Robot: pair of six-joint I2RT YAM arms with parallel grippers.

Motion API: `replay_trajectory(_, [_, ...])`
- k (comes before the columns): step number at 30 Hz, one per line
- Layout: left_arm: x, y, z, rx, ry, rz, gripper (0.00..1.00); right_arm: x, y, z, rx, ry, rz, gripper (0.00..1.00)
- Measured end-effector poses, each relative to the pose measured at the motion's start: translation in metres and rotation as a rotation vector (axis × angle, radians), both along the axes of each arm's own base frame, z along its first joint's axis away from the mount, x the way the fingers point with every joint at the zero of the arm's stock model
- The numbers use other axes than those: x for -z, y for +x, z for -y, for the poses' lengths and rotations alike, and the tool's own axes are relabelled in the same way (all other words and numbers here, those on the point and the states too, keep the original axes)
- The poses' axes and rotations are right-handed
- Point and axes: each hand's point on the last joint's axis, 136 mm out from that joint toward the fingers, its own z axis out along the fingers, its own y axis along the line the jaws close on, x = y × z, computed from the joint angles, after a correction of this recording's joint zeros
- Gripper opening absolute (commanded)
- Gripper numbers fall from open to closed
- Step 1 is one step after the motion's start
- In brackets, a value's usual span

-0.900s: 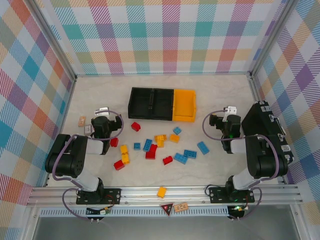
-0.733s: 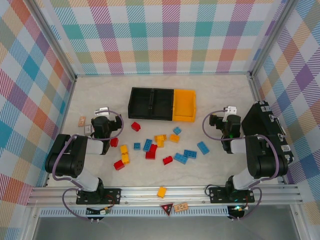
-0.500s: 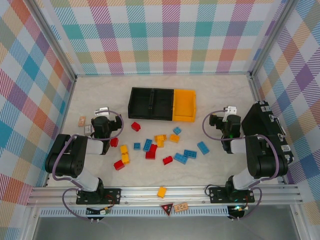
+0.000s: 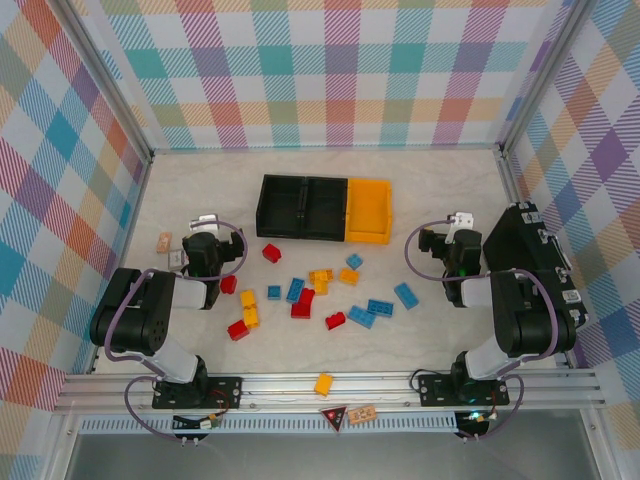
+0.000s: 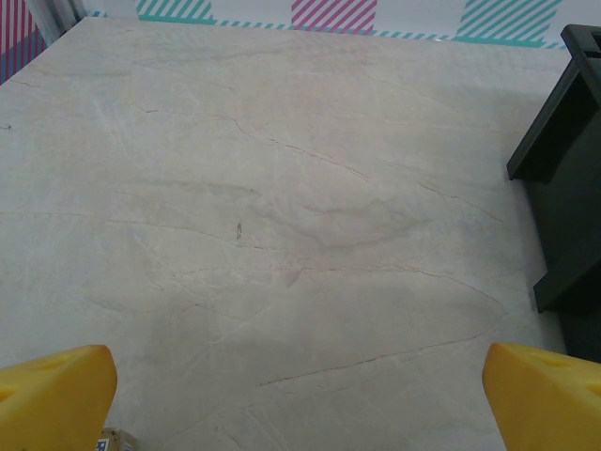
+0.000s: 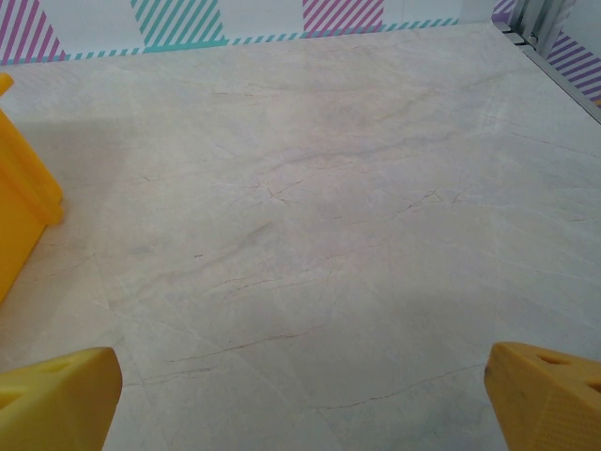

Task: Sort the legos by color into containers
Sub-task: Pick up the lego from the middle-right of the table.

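Both your arms sit folded low, forearms pointing away from their bases. Your left gripper (image 5: 300, 399), near-left of the containers (image 4: 303, 207), has its yellow fingers (image 5: 56, 395) spread wide and holds nothing. Your right gripper (image 6: 300, 395), near-right of the containers, gapes equally wide and is empty. The legos (image 4: 302, 305) lie scattered nearer you than the containers.

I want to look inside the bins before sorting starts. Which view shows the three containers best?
Top external: all three containers seen from above, insides visible. Left wrist catches the black end wall at its right edge; right wrist, a yellow-orange wall at its left edge.
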Motion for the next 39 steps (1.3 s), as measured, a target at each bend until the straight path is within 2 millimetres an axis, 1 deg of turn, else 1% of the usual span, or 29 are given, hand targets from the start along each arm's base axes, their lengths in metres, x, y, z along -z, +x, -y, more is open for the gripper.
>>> replay_trajectory(16, [0.000, 0.000, 0.000, 0.001, 0.001, -0.001, 1.00, 0.000, 0.000, 0.000, 0.000, 0.000, 0.000, 0.99])
replay_trajectory(20, [0.003, -0.001, 0.003, 0.019, 0.006, -0.067, 1.00, -0.003, -0.001, -0.002, -0.012, 0.001, -0.002, 0.99])
replay_trajectory(21, [-0.002, 0.003, 0.003, 0.020, 0.006, -0.076, 1.00, -0.006, -0.003, -0.002, -0.012, 0.001, -0.008, 0.99])
replay_trajectory(22, [-0.010, 0.007, 0.004, 0.020, 0.006, -0.074, 1.00, -0.010, -0.004, -0.002, -0.011, 0.001, -0.015, 0.99])
replay_trajectory(23, [-0.018, 0.012, 0.004, 0.020, 0.007, -0.066, 1.00, -0.018, -0.004, -0.002, -0.011, 0.001, -0.015, 0.99])
replay_trajectory(25, [-0.037, 0.018, 0.007, 0.020, 0.015, -0.042, 0.99, -0.044, 0.000, -0.002, -0.010, 0.008, 0.018, 0.99])
replay_trajectory(27, [-0.053, 0.018, 0.010, 0.015, 0.020, -0.024, 1.00, -0.076, 0.004, -0.003, -0.011, 0.030, 0.071, 0.99])
replay_trajectory(30, [-0.073, 0.017, 0.014, 0.009, -0.009, -0.015, 1.00, -0.118, 0.007, -0.007, -0.012, 0.094, 0.111, 0.99])
replay_trajectory(33, [-0.099, 0.020, 0.021, 0.013, -0.097, 0.018, 1.00, -0.143, 0.005, -0.011, 0.006, 0.210, 0.097, 0.99])
replay_trajectory(36, [-0.113, 0.021, 0.028, -0.010, -0.251, 0.013, 1.00, -0.150, -0.001, -0.017, 0.008, 0.332, 0.052, 1.00])
replay_trajectory(37, [-0.115, 0.021, 0.030, -0.012, -0.298, 0.011, 1.00, -0.147, -0.004, -0.019, 0.000, 0.361, 0.029, 0.98])
replay_trajectory(39, [-0.112, 0.019, 0.038, 0.004, -0.400, -0.005, 1.00, -0.134, -0.013, -0.028, -0.022, 0.411, -0.045, 0.89])
